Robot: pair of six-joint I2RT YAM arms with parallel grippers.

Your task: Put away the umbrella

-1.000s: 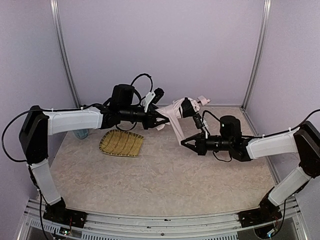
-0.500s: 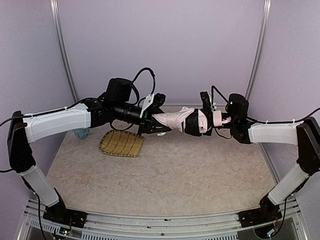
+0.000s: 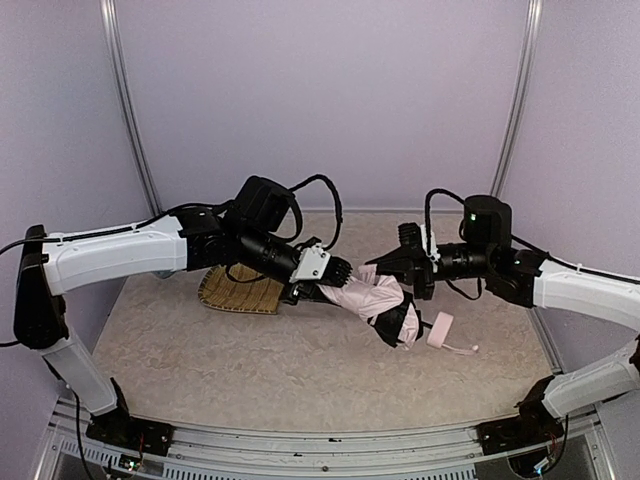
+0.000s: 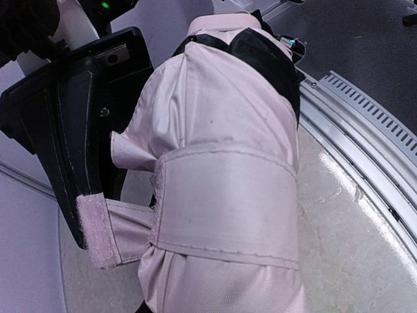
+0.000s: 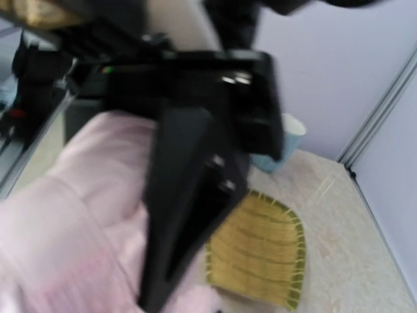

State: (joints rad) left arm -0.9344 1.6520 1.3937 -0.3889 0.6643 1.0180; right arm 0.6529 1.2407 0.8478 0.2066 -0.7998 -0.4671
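Loosely strapped, the umbrella [image 3: 365, 297] clamped in the left gripper [image 3: 325, 283] may unfurl, with the right gripper [image 3: 408, 272] closed beside it.

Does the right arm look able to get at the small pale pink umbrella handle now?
Probably yes: the handle juts uncovered from the pale pink folded umbrella, close beside the shut right gripper, with nothing between; its jaws must open first.

The umbrella [image 3: 365, 297] is held over the middle and the woven tray [image 3: 230, 295] lies at the back left; the table [image 3: 300, 390] lies open in front.
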